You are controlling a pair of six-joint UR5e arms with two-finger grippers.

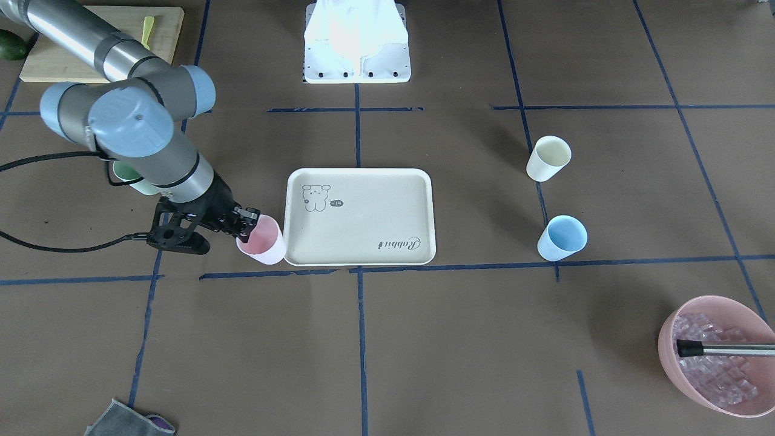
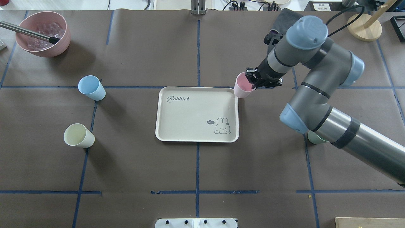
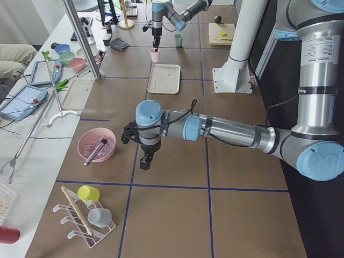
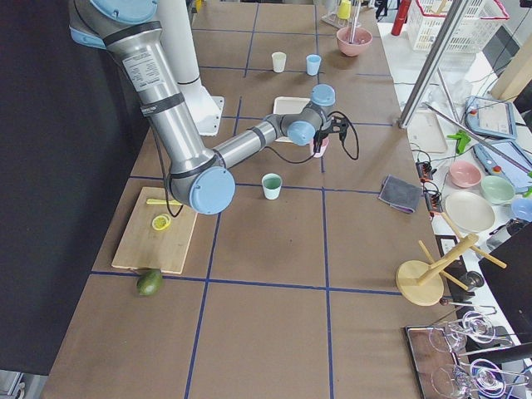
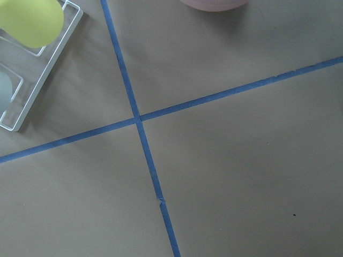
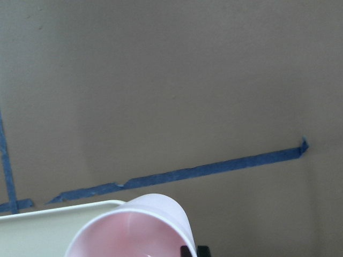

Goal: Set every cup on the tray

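Note:
My right gripper (image 2: 254,80) is shut on the rim of the pink cup (image 2: 243,85) and holds it slightly tilted at the far right corner of the cream tray (image 2: 196,117). The tray holds nothing. The front view shows the same grip (image 1: 248,221) on the pink cup (image 1: 263,242). The mint green cup (image 1: 130,175) stands behind the right arm, mostly hidden. The blue cup (image 2: 91,88) and the cream-yellow cup (image 2: 79,135) stand upright left of the tray. My left gripper (image 3: 145,161) hangs over the table near the pink bowl; I cannot tell if it is open.
A pink bowl of ice cubes (image 2: 42,33) with a metal-handled tool in it sits at the far left. A wooden cutting board (image 1: 103,45) and an avocado (image 1: 12,45) lie near the robot's right. A grey cloth (image 1: 127,421) lies at the far right edge.

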